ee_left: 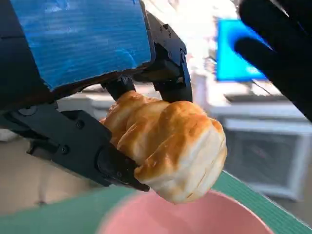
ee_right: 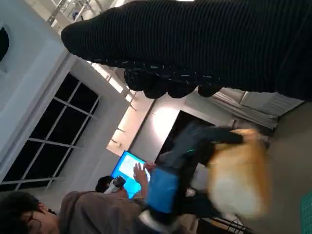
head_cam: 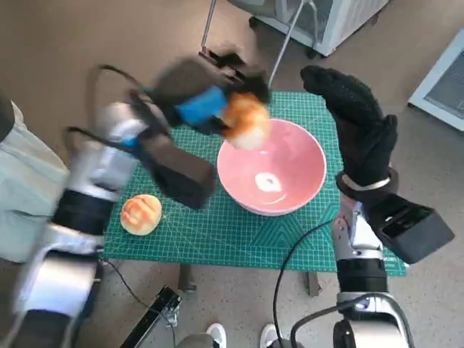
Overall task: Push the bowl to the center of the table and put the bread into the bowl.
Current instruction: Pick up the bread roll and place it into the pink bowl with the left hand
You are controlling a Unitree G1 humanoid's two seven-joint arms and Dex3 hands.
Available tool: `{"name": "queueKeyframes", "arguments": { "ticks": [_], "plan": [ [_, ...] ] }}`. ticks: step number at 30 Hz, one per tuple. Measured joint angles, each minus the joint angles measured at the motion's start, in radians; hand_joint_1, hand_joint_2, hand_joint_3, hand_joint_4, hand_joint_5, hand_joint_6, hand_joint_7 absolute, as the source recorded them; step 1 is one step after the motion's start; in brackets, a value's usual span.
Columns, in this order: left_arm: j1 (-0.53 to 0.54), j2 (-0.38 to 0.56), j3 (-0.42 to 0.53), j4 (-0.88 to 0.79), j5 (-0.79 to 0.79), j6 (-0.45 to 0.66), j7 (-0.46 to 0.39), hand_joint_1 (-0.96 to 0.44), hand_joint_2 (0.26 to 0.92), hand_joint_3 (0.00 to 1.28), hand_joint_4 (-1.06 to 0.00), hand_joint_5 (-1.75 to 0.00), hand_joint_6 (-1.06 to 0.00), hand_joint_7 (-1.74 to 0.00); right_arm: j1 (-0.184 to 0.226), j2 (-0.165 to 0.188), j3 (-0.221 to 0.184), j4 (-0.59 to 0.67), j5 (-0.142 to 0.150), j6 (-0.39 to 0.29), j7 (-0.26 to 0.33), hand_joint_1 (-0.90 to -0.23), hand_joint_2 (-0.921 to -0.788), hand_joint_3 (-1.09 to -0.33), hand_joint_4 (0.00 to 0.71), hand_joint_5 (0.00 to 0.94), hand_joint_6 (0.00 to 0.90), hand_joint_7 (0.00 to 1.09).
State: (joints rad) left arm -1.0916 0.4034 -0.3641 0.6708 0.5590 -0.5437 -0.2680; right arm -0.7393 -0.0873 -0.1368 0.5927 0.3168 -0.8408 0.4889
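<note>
— What are you standing at?

— A small table covered by a green mat (head_cam: 217, 239) with a printed grid, on a pale brown floor (head_cam: 65, 43). Beyond the far edge there are thin metal legs (head_cam: 210, 25) and a white cabinet (head_cam: 341, 18). A person's pale trouser leg (head_cam: 25, 167) shows at my left, and white shoes (head_cam: 217, 335) near the table's front edge. My right wrist view shows a person (ee_right: 29, 217) sitting near a lit blue screen (ee_right: 127, 168) under tall dark windows (ee_right: 53, 131).

— Where's the bowl?

— The pink bowl (head_cam: 279, 185) sits on the mat, roughly mid-table and a little toward my right side.

— And the bread?

— My left hand (head_cam: 206, 101) grips the bread (head_cam: 246, 119), black fingers (ee_left: 87, 151) clamped on either side of the golden, flaky loaf. It hangs in the air over the bowl's left rim, not touching it; in the left wrist view the pink rim shows just beneath it. The head view is blurred there, so I can't judge how high above the rim it is.

— Anything else on the mat?

— A second round bun (head_cam: 141, 214) near the left front corner, well apart from the bowl.

— Your right hand?

— My right hand (head_cam: 359, 127) is raised beside the bowl's right side, glove fingers spread, holding nothing and touching nothing.
</note>
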Motion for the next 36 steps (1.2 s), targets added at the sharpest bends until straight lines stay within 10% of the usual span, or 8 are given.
{"name": "queueKeyframes", "arguments": {
  "ticks": [11, 14, 17, 36],
  "plan": [
    [-0.040, -0.098, -0.077, 0.163, 0.058, 0.021, -0.002, 0.00, 0.921, 0.26, -0.38, -1.44, -0.49, -1.35, 0.003, 0.001, -0.004, 0.001, 0.016, 0.000, 0.010, -0.682, -0.921, -0.783, 0.292, 0.006, -0.001, 0.81],
    [-0.041, -0.125, -0.080, 0.189, 0.048, 0.102, -0.076, -0.01, 0.868, 0.24, -0.17, -0.64, -0.18, -0.83, 0.005, 0.001, -0.005, 0.000, 0.016, 0.000, 0.010, -0.682, -0.921, -0.782, 0.292, 0.006, -0.001, 0.81],
    [-0.040, -0.144, -0.088, 0.186, 0.044, 0.226, -0.192, 0.00, 0.839, 0.18, -0.07, -0.23, -0.06, -0.56, 0.007, 0.001, -0.005, 0.000, 0.014, 0.000, 0.010, -0.681, -0.921, -0.783, 0.292, 0.006, -0.001, 0.81],
    [0.052, -0.075, -0.018, -0.046, -0.075, 0.358, -0.363, -0.04, 0.813, 0.08, -0.07, -0.04, -0.05, -0.47, 0.014, 0.002, -0.009, -0.025, -0.002, -0.001, -0.010, -0.682, -0.921, -0.781, 0.302, 0.010, -0.001, 0.82]
  ]
}}
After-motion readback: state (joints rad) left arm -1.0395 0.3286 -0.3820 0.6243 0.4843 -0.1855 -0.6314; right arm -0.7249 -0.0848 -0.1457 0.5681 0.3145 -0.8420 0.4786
